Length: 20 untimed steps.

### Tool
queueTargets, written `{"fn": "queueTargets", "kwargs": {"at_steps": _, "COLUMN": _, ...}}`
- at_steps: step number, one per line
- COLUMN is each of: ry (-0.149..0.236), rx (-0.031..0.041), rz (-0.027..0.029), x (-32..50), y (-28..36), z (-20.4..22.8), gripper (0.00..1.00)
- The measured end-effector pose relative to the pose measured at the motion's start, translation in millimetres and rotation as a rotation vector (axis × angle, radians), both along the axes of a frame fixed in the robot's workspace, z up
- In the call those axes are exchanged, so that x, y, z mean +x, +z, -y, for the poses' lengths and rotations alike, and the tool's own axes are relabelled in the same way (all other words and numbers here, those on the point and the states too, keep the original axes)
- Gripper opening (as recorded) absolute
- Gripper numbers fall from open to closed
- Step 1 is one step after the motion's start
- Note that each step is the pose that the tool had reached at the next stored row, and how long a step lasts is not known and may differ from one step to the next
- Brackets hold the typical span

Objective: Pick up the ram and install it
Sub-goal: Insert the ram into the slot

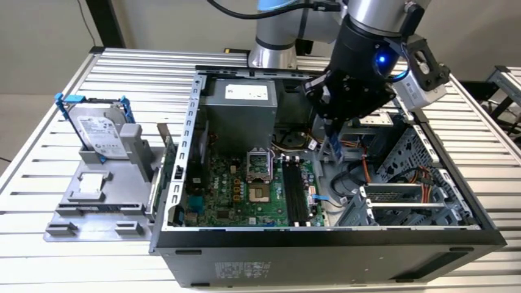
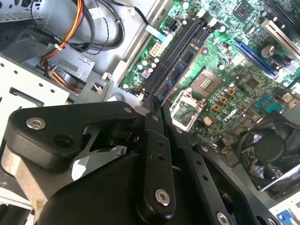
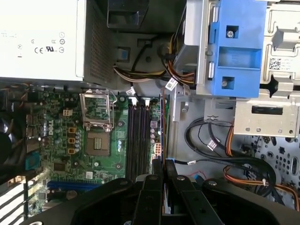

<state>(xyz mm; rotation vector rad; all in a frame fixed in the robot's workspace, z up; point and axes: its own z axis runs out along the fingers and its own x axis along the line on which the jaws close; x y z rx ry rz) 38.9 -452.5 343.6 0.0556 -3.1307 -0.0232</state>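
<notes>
The black metal gripper [image 2: 157, 111] squeezes the thin, bluish ram stick [image 2: 182, 69] poking past its tips. It looks light, stiff and easy to break, so pinch the flat sides.

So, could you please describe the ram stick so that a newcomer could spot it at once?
Find the open computer case on the slatted table. Inside, the arm's tool pinches the ram, a thin flat stick, close to the long black slots. Unlike those fixed slots, it is a bluish board held by the tool.
</notes>
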Motion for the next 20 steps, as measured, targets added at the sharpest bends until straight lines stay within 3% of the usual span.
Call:
{"fn": "queueTargets", "kwargs": {"at_steps": 14, "ry": 0.0, "rx": -0.011, "rz": 0.0001, "x": 0.0, "y": -24.1, "z": 0.0, "gripper": 0.0}}
{"fn": "queueTargets", "kwargs": {"at_steps": 20, "ry": 0.0, "rx": -0.0113, "rz": -0.0011, "x": 0.0, "y": -26.9, "z": 0.0, "gripper": 0.0}}
